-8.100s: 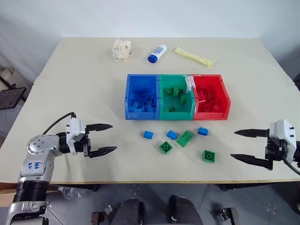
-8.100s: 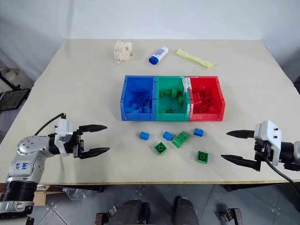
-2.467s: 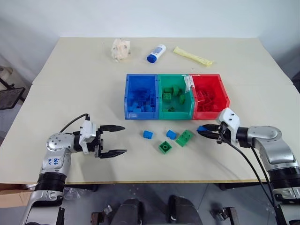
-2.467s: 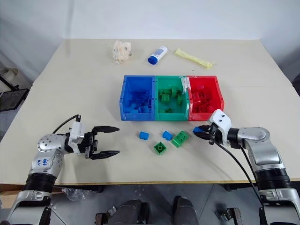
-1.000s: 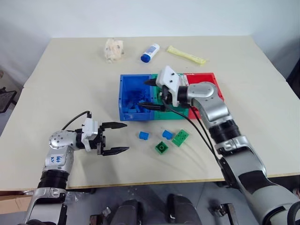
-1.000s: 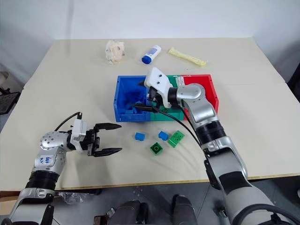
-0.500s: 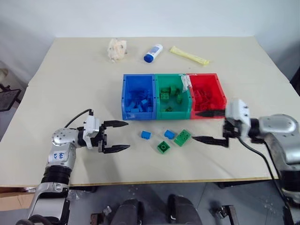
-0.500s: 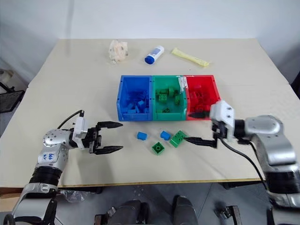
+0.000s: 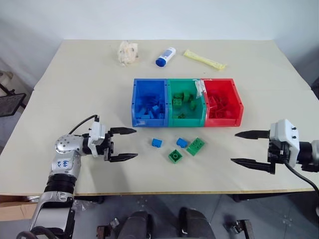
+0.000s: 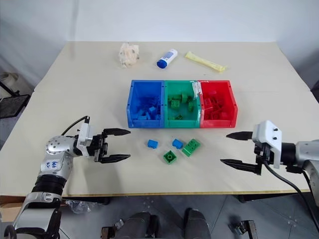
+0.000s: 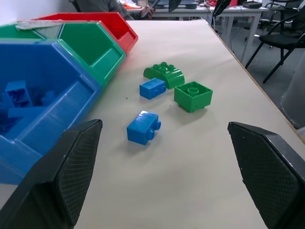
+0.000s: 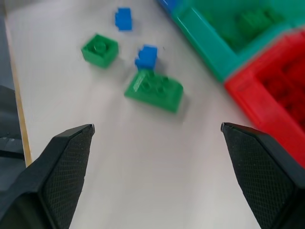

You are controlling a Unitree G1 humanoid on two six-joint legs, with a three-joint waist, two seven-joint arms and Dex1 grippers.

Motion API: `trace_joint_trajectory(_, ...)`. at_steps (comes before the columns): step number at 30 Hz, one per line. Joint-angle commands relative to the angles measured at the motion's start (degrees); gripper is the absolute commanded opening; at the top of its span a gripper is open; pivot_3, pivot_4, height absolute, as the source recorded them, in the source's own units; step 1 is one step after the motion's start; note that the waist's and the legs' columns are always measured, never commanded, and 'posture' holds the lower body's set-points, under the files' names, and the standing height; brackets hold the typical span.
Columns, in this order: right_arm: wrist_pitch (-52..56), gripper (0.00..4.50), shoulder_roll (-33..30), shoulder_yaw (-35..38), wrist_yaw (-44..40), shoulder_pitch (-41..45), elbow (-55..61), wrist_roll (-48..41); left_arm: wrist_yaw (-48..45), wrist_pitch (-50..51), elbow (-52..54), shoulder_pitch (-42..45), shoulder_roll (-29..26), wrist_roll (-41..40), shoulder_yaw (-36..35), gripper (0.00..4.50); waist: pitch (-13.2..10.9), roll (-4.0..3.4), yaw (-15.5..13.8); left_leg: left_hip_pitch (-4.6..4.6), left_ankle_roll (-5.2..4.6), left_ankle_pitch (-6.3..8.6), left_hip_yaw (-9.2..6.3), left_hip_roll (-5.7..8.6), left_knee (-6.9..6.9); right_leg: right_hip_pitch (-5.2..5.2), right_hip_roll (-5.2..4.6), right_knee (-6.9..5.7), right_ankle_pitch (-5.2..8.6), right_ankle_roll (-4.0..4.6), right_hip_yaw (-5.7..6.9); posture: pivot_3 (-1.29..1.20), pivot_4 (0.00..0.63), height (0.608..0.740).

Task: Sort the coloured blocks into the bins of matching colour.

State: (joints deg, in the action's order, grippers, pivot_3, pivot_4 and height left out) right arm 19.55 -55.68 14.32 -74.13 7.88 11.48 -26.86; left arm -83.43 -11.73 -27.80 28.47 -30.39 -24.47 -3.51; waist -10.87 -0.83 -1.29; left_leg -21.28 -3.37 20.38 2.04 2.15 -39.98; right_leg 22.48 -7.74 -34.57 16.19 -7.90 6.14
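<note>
Three joined bins stand mid-table: the blue bin (image 9: 149, 121), the green bin (image 9: 187, 122) and the red bin (image 9: 224, 122), each with bricks of its own colour inside. In front of them lie two blue blocks (image 9: 157, 143) (image 9: 182, 142), a long green block (image 9: 196, 146) and a square green block (image 9: 175, 156). My left gripper (image 9: 136, 143) is open and empty, left of the blocks and pointing at them. At the front right, my right gripper (image 9: 234, 147) is open and empty, to the right of the long green block (image 12: 154, 89).
At the table's back lie a crumpled pale wrapper (image 9: 128, 52), a white blue-capped bottle (image 9: 166, 56) and a yellow packet (image 9: 205, 59). The table's front edge (image 9: 164, 191) runs close below both grippers.
My right arm has swung from over the blue bin back to the table's front right, jaws open. The left gripper has moved slightly toward the blocks.
</note>
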Motion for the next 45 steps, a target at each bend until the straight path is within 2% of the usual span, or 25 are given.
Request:
trace_joint_trajectory(1,-1.43,4.46,0.43,-8.19,-2.89,7.30,-1.26,2.48,-0.12,-0.22,1.70,-0.54,-0.02,-0.45,-0.49,4.50,0.00,0.00,0.05,-0.01,0.00,0.00,0.00,0.01,0.00,0.00,0.00,0.03,0.00,0.00,0.00,0.00,0.150,0.740)
trace_joint_trajectory(7,-6.28,4.46,5.06,-21.58,-9.59,22.71,-12.98,8.84,1.49,1.04,6.46,-3.81,0.55,-1.31,-0.75,4.50,0.00,0.00,0.23,-0.04,0.01,0.00,-0.02,-0.01,0.02,0.03,0.02,0.07,0.00,0.00,0.04,0.00,0.150,0.740)
trace_joint_trajectory(11,-11.85,4.46,8.38,-27.18,-13.08,28.22,-22.05,13.29,3.17,2.06,10.59,-6.78,0.55,-1.78,-1.09,4.50,-0.01,0.01,0.00,-0.09,0.00,0.00,-0.11,0.02,0.01,0.02,0.03,0.07,0.00,0.00,0.11,0.00,0.150,0.740)
trace_joint_trajectory(14,-15.89,4.46,10.26,-29.32,-14.39,30.59,-27.44,15.76,4.13,2.91,13.39,-8.80,0.40,-2.14,-1.20,4.50,-0.01,0.01,0.12,-0.13,0.00,0.00,-0.11,0.05,-0.01,0.02,0.02,0.07,0.00,0.00,0.14,0.00,0.150,0.740)
trace_joint_trajectory(17,-22.70,4.46,14.38,-32.75,-14.71,35.92,-39.07,20.56,5.35,4.38,17.43,-11.96,-0.33,-2.95,-1.82,4.50,-0.01,0.01,0.98,-0.10,0.00,0.00,-0.10,0.03,-0.01,0.01,0.03,0.06,0.00,0.00,0.12,0.00,0.150,0.740)
trace_joint_trajectory(23,-29.00,4.46,18.77,-34.19,-15.23,40.98,-49.79,23.70,6.36,5.53,20.68,-14.93,-1.67,-3.49,-2.61,4.50,0.00,0.01,1.87,-0.08,0.02,0.01,-0.18,0.00,0.01,0.01,0.06,0.03,0.01,0.02,0.13,0.00,0.150,0.740)
trace_joint_trajectory(26,-29.42,3.90,19.18,-34.08,-17.10,41.13,-50.78,23.51,6.78,5.69,21.27,-15.32,-1.91,-3.64,-2.57,4.50,0.00,0.00,2.09,-0.04,0.02,0.01,-0.18,-0.01,0.02,-0.02,0.06,0.01,0.01,0.02,0.12,0.00,0.150,0.740)
trace_joint_trajectory(34,-27.45,1.43,18.26,-32.94,-17.84,39.73,-48.13,22.00,6.94,5.53,20.71,-14.86,-1.88,-3.40,-2.59,4.50,0.00,0.00,2.03,-0.04,0.03,0.01,-0.24,0.00,0.02,-0.02,0.03,-0.01,0.01,0.02,0.05,0.00,0.150,0.740)
trace_joint_trajectory(40,-23.77,1.43,16.25,-30.40,-16.99,36.24,-41.48,19.11,6.28,5.01,18.70,-13.01,-1.22,-3.02,-1.76,4.50,0.00,0.00,1.59,-0.05,0.04,0.02,-0.24,0.02,0.01,-0.02,0.03,-0.01,0.01,0.02,0.07,0.00,0.150,0.740)
trace_joint_trajectory(45,-13.61,1.43,12.52,-25.06,-12.33,30.13,-27.00,13.60,4.94,4.51,15.24,-9.85,-0.72,-2.51,-1.01,4.50,-0.01,-0.02,1.26,-0.09,0.04,0.02,-0.26,0.03,0.00,0.00,0.00,0.00,0.01,0.02,0.08,0.00,0.150,0.740)
